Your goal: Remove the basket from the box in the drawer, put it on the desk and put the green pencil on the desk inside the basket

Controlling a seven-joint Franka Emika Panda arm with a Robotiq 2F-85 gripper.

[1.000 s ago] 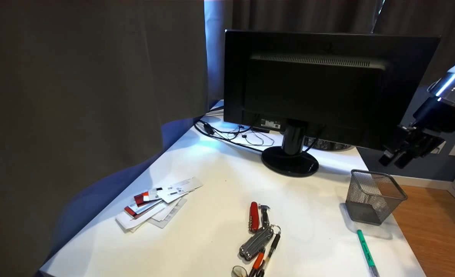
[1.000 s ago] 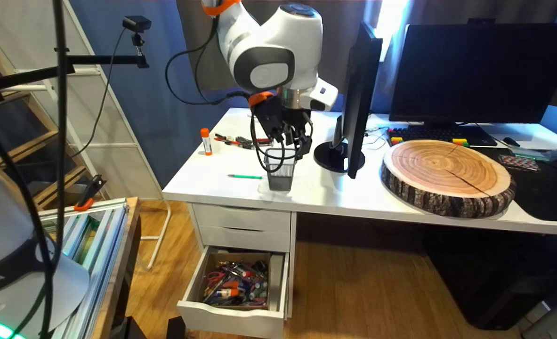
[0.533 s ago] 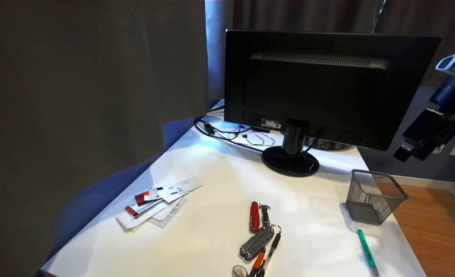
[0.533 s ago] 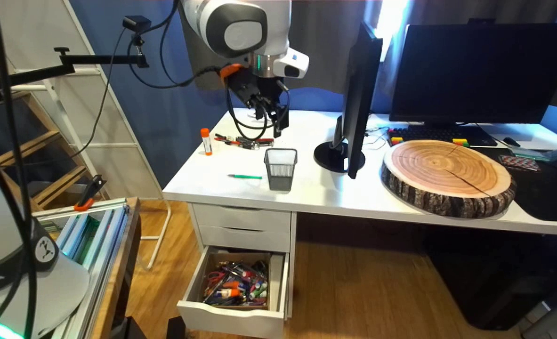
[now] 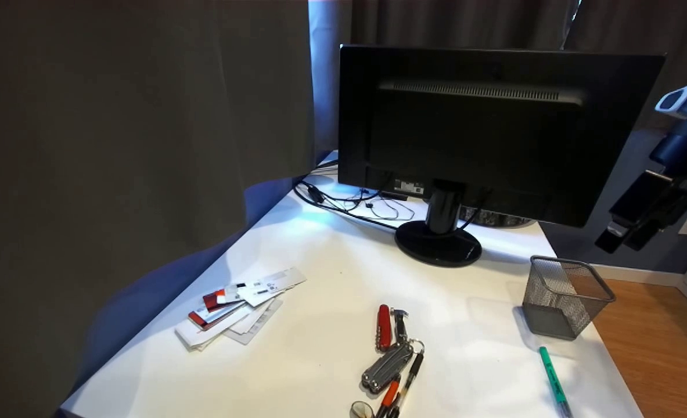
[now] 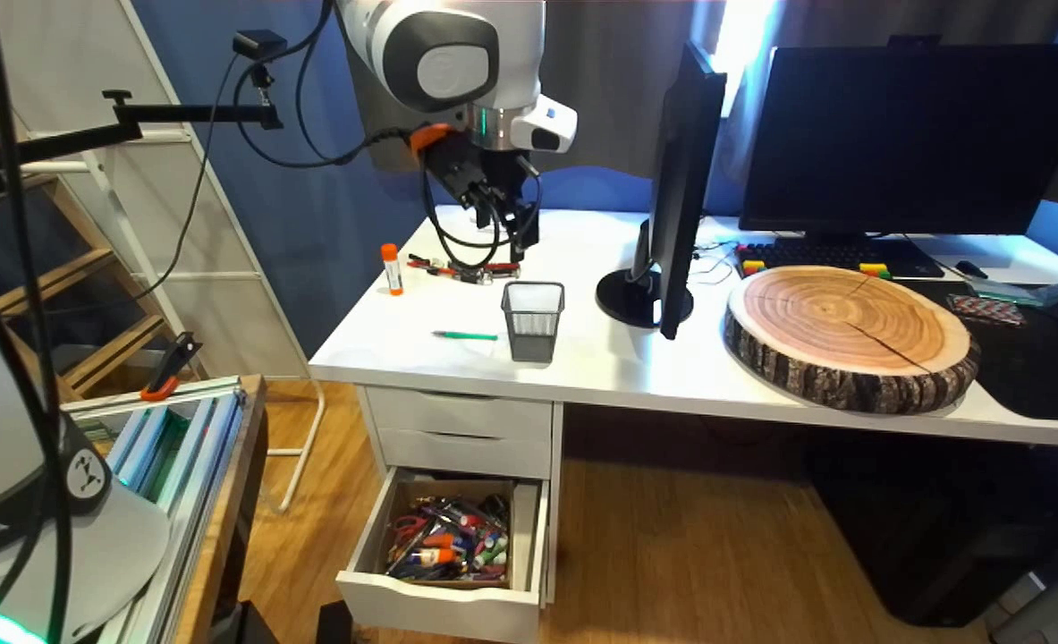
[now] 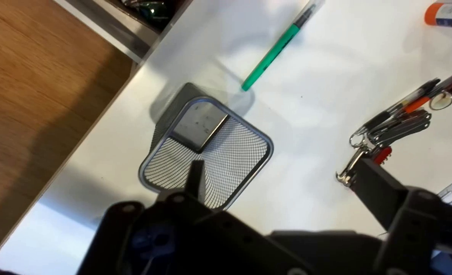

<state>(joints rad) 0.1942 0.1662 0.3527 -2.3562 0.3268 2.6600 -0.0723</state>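
Note:
The dark grey wire-mesh basket (image 6: 533,324) stands upright and empty on the white desk (image 6: 403,335) near its front edge. It also shows in the other views (image 5: 569,302) (image 7: 235,156). The green pencil (image 6: 468,336) lies flat on the desk beside the basket, not touching it; it also shows in the wrist view (image 7: 272,56) and in an exterior view (image 5: 554,380). My gripper (image 7: 277,164) is open and empty, fingers wide apart, held above the desk. In the wrist view, one finger overlaps the basket's opening. In both exterior views my gripper (image 5: 621,241) is clear of the basket.
The lower drawer (image 6: 439,606) is open and holds a box of pens and tools. A black monitor (image 5: 482,133) stands behind the basket. Multitools (image 5: 388,367), cards (image 5: 238,307) and a glue stick (image 6: 392,270) lie or stand on the desk. A wood slab (image 6: 850,340) is farther right.
My gripper has risen away from above the basket and moved left in an exterior view, mostly in the first half second, then shifted slightly. The basket and green pencil have not moved.

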